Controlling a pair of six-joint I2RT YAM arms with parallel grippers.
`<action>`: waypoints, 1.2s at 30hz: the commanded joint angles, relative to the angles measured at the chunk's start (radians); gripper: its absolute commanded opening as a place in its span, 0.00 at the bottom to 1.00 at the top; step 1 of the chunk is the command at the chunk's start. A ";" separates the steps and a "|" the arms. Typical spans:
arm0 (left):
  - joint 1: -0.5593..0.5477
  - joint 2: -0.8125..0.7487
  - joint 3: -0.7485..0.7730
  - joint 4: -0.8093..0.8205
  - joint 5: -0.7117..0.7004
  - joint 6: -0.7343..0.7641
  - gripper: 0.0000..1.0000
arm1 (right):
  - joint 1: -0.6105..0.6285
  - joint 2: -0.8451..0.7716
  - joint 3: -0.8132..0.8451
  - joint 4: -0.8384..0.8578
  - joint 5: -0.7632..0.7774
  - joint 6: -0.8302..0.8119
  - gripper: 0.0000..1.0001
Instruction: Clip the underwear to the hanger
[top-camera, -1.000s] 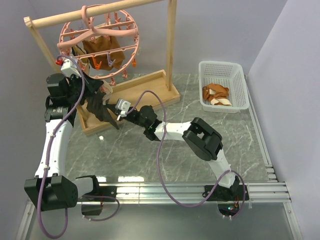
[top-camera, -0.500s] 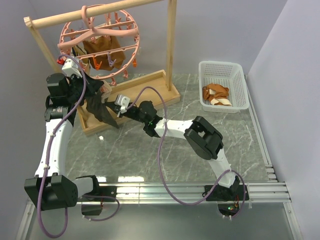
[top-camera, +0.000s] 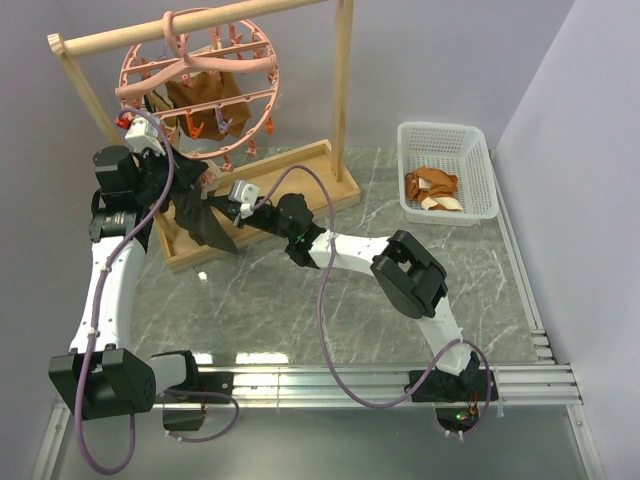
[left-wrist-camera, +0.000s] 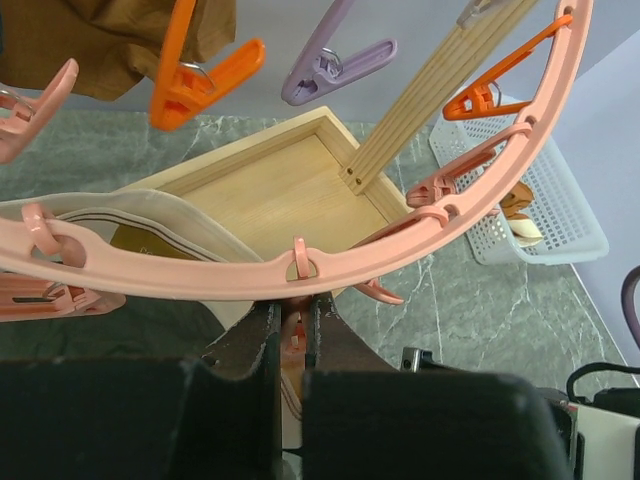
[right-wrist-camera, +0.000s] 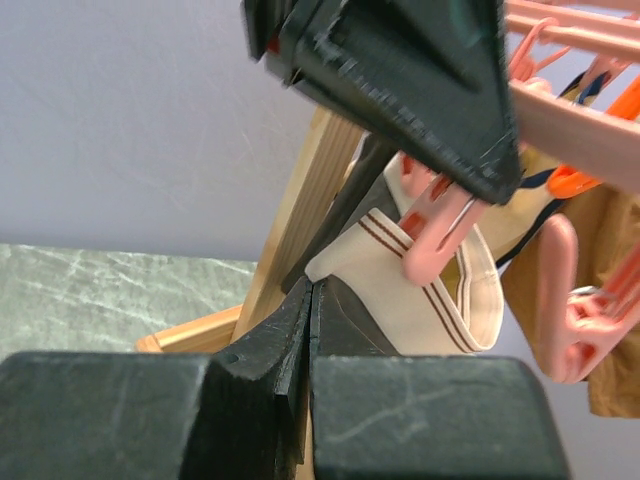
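Observation:
The salmon-pink hanger (top-camera: 195, 85) hangs by its hook from the wooden rod; its ring (left-wrist-camera: 420, 235) crosses the left wrist view. My left gripper (left-wrist-camera: 293, 322) sits just under the ring, shut on a pink clip (left-wrist-camera: 292, 330) squeezed between its fingers. The underwear (top-camera: 200, 225) hangs dark below, and its beige striped waistband (right-wrist-camera: 440, 305) is raised to the ring. My right gripper (right-wrist-camera: 311, 292) is shut on the waistband's edge, right below the left gripper (right-wrist-camera: 400, 80). A pink clip (right-wrist-camera: 437, 235) touches the waistband; whether it grips it I cannot tell.
The wooden rack (top-camera: 342, 90) stands on a wooden base tray (top-camera: 290, 175). Tan cloth (top-camera: 205, 95) hangs from other clips. Orange (left-wrist-camera: 190, 75) and purple (left-wrist-camera: 330, 65) clips dangle overhead. A white basket (top-camera: 447, 170) with orange-and-cream garments stands at the right.
My right gripper has moved up and left toward the hanger, lifting the waistband to the clip. My left gripper has shifted only slightly at the ring.

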 joint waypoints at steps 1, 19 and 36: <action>-0.001 0.015 0.005 -0.107 0.022 0.026 0.00 | -0.013 -0.034 0.062 0.021 -0.014 0.008 0.00; -0.001 0.044 0.041 -0.155 0.022 0.037 0.06 | -0.021 -0.041 0.082 0.024 0.000 -0.031 0.00; -0.001 0.039 0.061 -0.103 0.008 -0.010 0.22 | -0.041 -0.034 0.130 -0.007 -0.014 -0.078 0.00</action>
